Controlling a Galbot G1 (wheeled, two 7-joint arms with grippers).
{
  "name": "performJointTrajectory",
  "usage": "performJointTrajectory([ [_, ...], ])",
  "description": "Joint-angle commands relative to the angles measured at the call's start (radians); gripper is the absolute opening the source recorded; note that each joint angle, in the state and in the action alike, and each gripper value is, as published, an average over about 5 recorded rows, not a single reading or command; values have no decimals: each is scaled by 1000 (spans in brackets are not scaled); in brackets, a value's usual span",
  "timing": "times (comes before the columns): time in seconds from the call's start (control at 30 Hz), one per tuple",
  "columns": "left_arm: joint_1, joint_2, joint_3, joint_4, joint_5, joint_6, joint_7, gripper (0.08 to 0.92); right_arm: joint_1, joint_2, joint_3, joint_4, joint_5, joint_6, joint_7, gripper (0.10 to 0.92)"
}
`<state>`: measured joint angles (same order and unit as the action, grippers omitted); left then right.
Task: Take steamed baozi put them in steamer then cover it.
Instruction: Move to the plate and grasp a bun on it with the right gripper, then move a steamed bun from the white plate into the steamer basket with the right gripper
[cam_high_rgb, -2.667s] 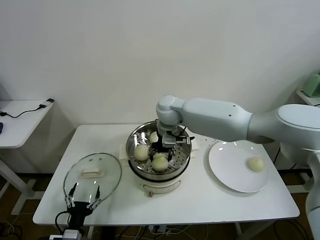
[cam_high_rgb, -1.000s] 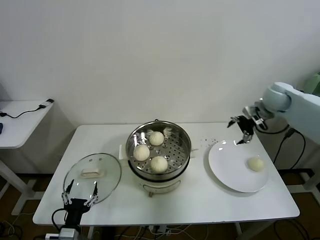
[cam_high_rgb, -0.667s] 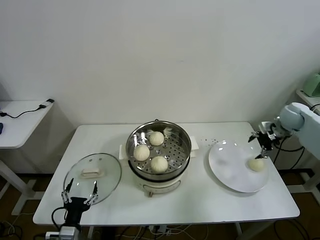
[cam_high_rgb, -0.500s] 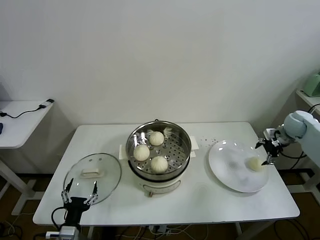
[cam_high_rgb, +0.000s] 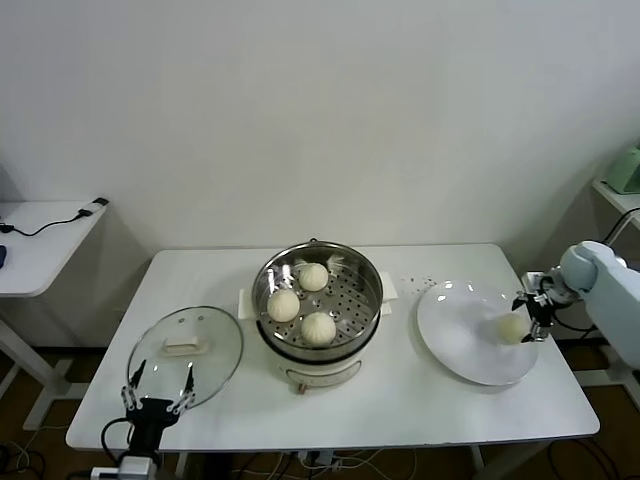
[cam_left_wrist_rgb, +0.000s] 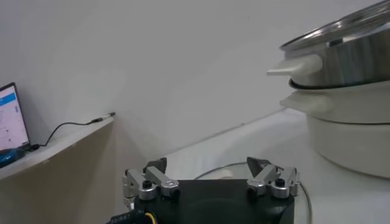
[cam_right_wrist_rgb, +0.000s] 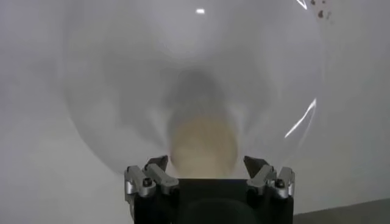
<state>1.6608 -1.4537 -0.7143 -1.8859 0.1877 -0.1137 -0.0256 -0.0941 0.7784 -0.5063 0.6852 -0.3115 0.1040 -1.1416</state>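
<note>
- Head view: the left gripper (cam_high_rgb: 158, 402) waits with jaws apart at the table's near edge, just short of the glass lid (cam_high_rgb: 186, 348).
- Mid-table, the steamer (cam_high_rgb: 317, 299) holds three buns.
- Farther right, the right gripper (cam_high_rgb: 531, 310), jaws apart, reaches the last bun (cam_high_rgb: 511, 326) on the white plate (cam_high_rgb: 460, 335). It should straddle the bun and squeeze softly.

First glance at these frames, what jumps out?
The steel steamer mid-table, uncovered, with three buns on its tray. The right gripper, open, sits at the last bun on the white plate to the right. The glass lid lies flat at front left, behind the idle, open left gripper.
</note>
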Motion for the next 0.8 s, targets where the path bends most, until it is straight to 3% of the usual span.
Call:
performJointTrajectory([
  [0.03, -1, 0, 0, 3, 3, -1, -1, 823, -21, 74, 57, -93, -51, 12, -4, 823],
  [0.23, -1, 0, 1, -2, 9, 0, -1, 823, -2, 66, 39, -90, -50, 13, -17, 820],
  [0.53, 11, -1, -5, -11, 3, -4, -3, 823, 36, 59, 6, -78, -8, 4, -26, 701],
  [0.8, 18, -1, -3, -16, -6, -11, -3, 823, 217, 15, -216, 4, 232, -44, -35, 679],
])
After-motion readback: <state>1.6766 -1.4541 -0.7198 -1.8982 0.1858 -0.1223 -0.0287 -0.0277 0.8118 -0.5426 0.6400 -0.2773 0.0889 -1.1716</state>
